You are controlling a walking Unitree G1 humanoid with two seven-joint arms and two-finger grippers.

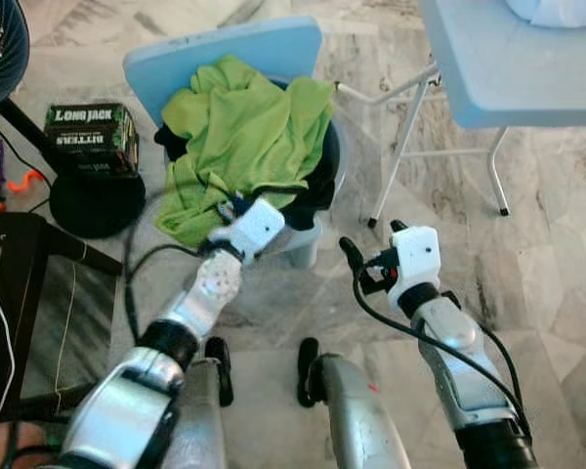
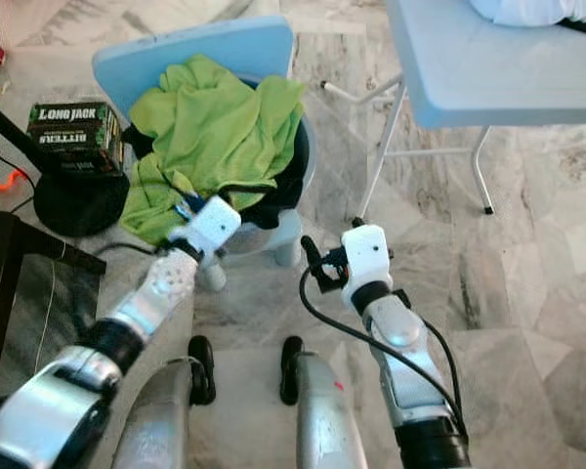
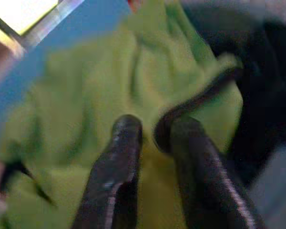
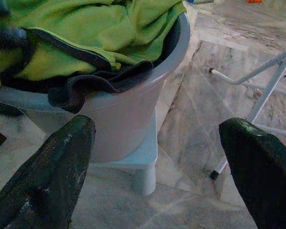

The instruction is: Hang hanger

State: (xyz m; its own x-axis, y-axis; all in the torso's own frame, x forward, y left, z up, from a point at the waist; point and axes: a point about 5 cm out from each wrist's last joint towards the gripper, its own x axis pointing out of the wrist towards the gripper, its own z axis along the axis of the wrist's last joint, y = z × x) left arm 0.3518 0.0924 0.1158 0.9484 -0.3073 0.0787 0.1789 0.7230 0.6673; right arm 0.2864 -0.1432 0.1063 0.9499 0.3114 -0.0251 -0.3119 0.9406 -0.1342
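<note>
Reaching into laundry basket (image 4: 133, 119) w/ left gripper (image 3: 150, 138): fingers nearly closed, at the dark trim along the green garment's edge. Right gripper (image 1: 366, 264) hovers beside the basket above the floor, fingers wide apart, nothing held. Step in hand: pickup, approx. early stage. Next move calls for drawing left gripper back from the basket w/o dragging cloth out.
</note>
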